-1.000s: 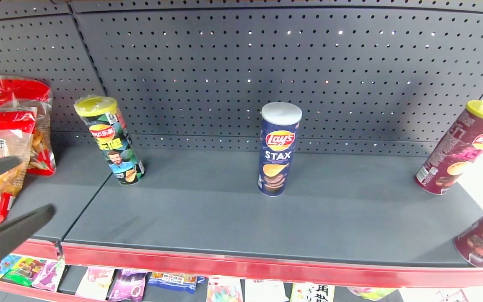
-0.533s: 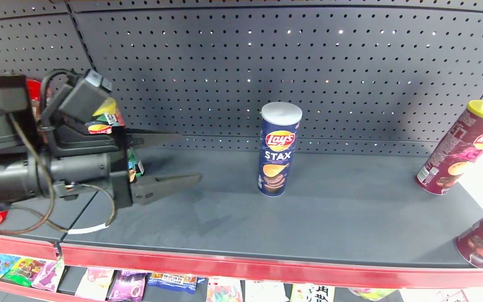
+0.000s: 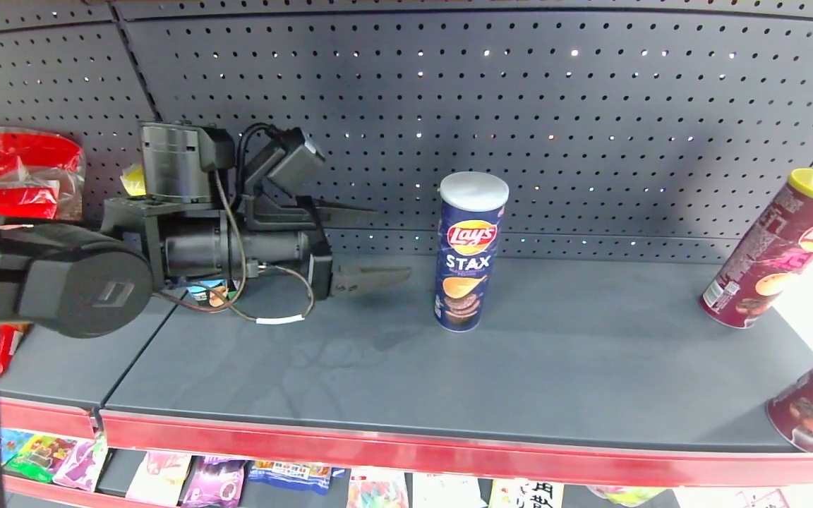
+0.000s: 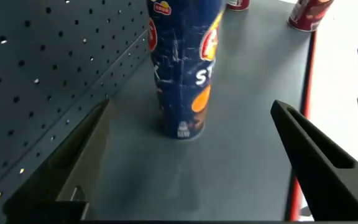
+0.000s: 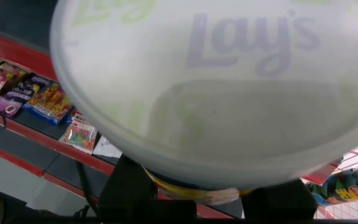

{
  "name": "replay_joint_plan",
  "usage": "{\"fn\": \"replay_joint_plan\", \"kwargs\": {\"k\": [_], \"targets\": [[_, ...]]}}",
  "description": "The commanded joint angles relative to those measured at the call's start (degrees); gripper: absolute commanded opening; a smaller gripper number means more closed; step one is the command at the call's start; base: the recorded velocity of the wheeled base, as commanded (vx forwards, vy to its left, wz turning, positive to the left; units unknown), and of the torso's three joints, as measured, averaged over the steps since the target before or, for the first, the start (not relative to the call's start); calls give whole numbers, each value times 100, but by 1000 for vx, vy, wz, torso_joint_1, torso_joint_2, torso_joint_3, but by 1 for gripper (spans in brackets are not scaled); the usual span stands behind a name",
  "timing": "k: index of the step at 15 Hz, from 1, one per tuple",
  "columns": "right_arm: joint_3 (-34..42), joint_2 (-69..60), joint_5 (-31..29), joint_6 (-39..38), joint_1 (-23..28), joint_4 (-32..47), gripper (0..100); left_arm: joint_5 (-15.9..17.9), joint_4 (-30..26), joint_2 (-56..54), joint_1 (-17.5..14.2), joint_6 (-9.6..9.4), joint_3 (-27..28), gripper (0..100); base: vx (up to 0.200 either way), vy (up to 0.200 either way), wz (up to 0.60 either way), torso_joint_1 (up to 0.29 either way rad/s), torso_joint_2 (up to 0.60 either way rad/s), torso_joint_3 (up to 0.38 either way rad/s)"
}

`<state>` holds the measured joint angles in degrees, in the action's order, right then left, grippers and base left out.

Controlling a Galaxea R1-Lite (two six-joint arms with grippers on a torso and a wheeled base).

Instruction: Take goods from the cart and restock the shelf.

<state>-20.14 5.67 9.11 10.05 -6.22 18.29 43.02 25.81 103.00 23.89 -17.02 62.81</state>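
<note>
Blue can [image 3: 468,254] stood upright on the shelf [image 3: 590,367], long axis vertical; left gripper [image 3: 392,241] close on its left, jaws spread wide, gap facing it; right gripper [image 5: 197,202] jaws clasped a second can [image 5: 216,93].

The right gripper [image 5: 197,198] holds a can [image 5: 191,186] end-on close to the camera, with a dark finger [image 5: 126,196] on each side of its dark blue and yellow body. The can's pale, translucent lid [image 5: 216,93] spreads across most of the frame. Behind it runs a red shelf edge [image 5: 17,48], with coloured packets [image 5: 42,102] on the tier below.
</note>
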Motion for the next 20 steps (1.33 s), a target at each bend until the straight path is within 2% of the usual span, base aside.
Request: {"fn": "replay_joint_plan", "kwargs": {"k": [1,3,5,15,20], "targets": [[1,4,3,6,-2,0,0,-13,-14,388,124,-3,320,100,0,0,0,0,0,0],[1,4,3,6,-2,0,0,-66,-6,590,203,6,575,100,0,0,0,0,0,0],[1,4,-5,-3,-2,0,0,-268,-6,774,256,6,830,100,0,0,0,0,0,0],[1,4,-41,-3,-2,0,0,-365,-41,1460,625,49,1841,100,0,0,0,0,0,0],[10,4,-49,-3,-2,0,0,-382,-41,1609,731,93,1981,100,0,0,0,0,0,0]]}}
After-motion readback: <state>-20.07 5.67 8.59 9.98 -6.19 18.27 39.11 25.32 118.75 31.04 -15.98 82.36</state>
